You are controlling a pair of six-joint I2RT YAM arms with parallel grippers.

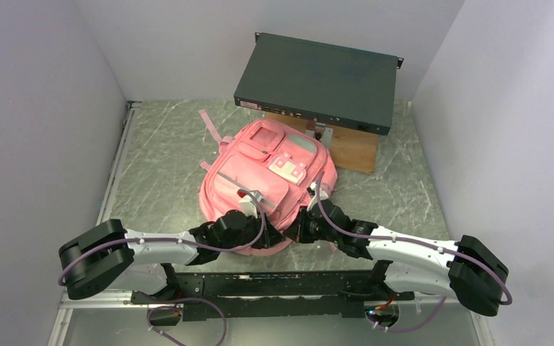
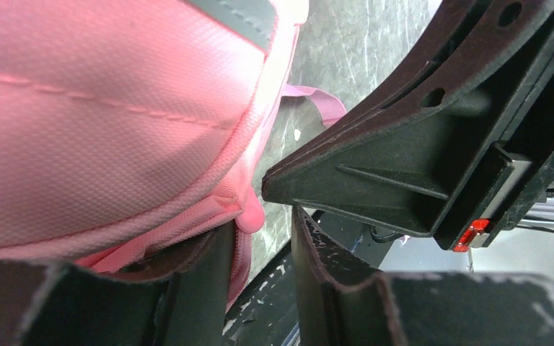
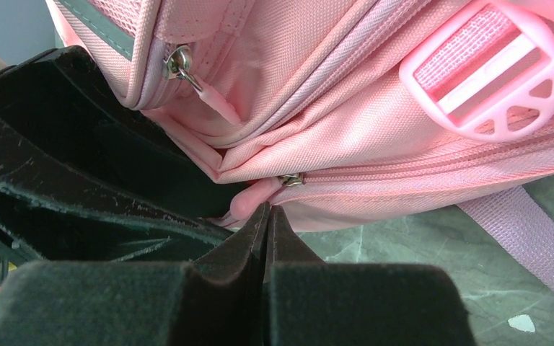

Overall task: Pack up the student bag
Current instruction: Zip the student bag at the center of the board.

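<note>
Top external view: the student bag [image 1: 267, 180] lies flat, pockets up, its long axis running away from the arms and its near edge at both grippers. Left gripper [image 2: 261, 223]: jaws parted beside that edge. Right gripper [image 3: 267, 213]: clenched, tips touching the zip pull [image 3: 245, 204]; grip unconfirmed.

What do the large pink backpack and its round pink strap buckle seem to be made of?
Large pink backpack: woven fabric, likely nylon or polyester, matt; fine weave and stitched seams show. Round pink strap buckle: moulded plastic, it seems; smooth, faintly glossy.
</note>
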